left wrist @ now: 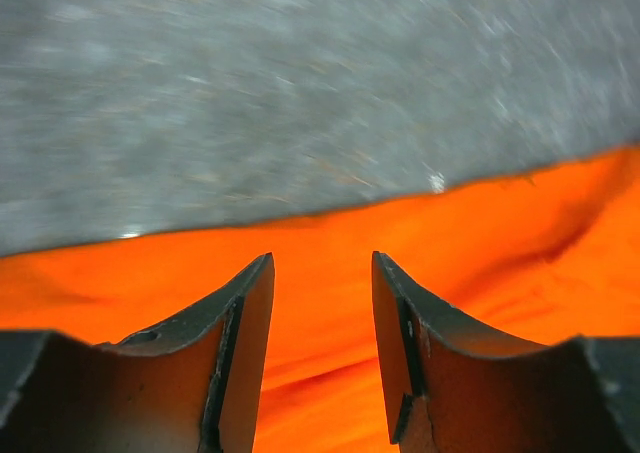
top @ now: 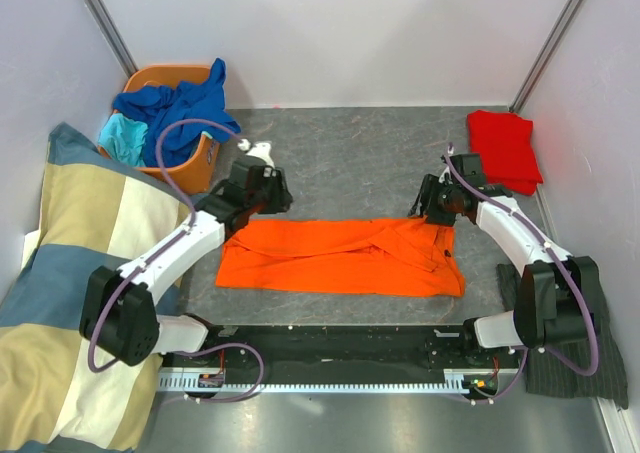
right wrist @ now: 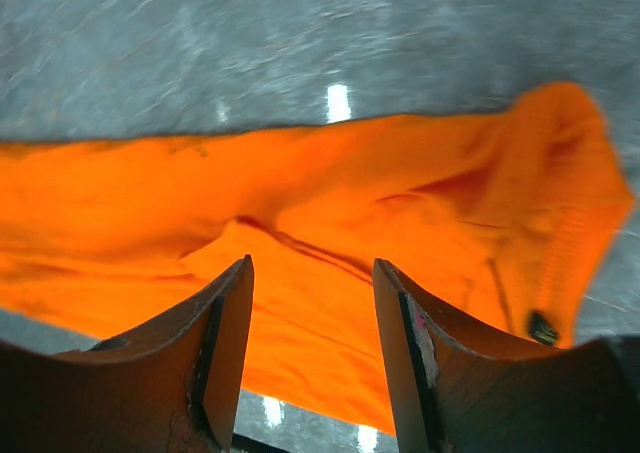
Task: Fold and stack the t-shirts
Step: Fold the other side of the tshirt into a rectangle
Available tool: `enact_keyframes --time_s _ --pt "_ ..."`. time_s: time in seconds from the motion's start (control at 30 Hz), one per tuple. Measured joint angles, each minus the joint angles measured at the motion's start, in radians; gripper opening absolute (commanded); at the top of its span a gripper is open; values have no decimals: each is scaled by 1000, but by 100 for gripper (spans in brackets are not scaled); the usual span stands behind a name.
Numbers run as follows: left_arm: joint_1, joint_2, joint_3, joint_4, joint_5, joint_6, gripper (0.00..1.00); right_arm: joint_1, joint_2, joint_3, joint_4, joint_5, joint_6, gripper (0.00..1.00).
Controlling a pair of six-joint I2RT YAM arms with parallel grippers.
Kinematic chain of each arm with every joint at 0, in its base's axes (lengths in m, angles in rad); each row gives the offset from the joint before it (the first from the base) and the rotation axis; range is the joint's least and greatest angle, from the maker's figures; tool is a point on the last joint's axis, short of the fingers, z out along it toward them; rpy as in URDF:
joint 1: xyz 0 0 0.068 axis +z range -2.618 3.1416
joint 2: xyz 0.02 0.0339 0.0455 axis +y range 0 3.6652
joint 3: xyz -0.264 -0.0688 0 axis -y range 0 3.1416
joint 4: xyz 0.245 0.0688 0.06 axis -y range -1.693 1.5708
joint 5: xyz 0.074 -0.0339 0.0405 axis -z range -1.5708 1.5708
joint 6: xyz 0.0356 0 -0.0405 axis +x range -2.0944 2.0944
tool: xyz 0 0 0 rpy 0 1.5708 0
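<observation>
Grey table [top: 350, 143] carries the orange shirt [top: 340, 258], laid as a long flat band near the arm bases. A folded red shirt [top: 505, 148] lies at the far right. Left gripper [left wrist: 320, 263] and right gripper [right wrist: 312, 265] hover over the band's far edge, jaws spread, pinching nothing. Risk: uneven or single-layer pinches would skew the fold, and the bunched right end may drag.

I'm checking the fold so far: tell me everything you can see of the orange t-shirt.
The orange t-shirt is bright, soft-looking cloth, folded into a long wrinkled strip lying flat on the grey table, bunched at its right end. The left gripper and right gripper, both open, hang over its far edge; contact is unclear.
</observation>
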Motion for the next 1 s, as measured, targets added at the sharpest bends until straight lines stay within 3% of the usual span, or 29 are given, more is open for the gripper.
enact_keyframes --time_s 0.13,0.37,0.57,0.73,1.0 --pt "-83 55 0 21 13 -11 52 59 13 7 18 -51 -27 59" --pt "-84 62 -1 34 3 -16 52 176 132 48 62 -62 -81 60" --pt "-84 49 -11 36 -7 -16 52 184 196 61 84 -44 -99 59" --pt "-84 43 -24 35 -23 -16 52 184 209 62 95 -35 -109 48" --pt "-84 43 -25 35 -23 -17 50 189 210 62 97 -45 -116 47"
